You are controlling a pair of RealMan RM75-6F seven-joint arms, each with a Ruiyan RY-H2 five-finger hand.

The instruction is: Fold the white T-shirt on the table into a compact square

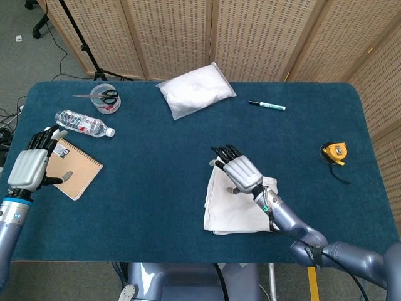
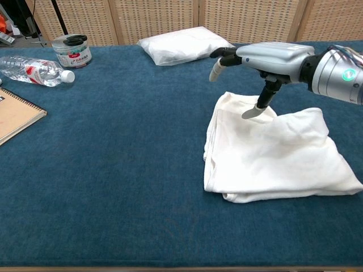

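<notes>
A blue cloth-covered table (image 1: 156, 188) is standing before woven screens. The right hand (image 2: 271, 56) is hovering palm-down with fingers stretched apart, holding nothing, its thumb pointing down at the cloth. Directly beneath and toward the robot, the white T-shirt (image 2: 272, 156) is lying as a rough folded rectangle. It is looking light, limp and prone to slipping out of shape, so pinching a doubled edge or corner seems wisest. Far off to the hand's left, the left hand (image 1: 28, 166) is resting empty, fingers loosely extended, over a notebook (image 1: 78, 168).
</notes>
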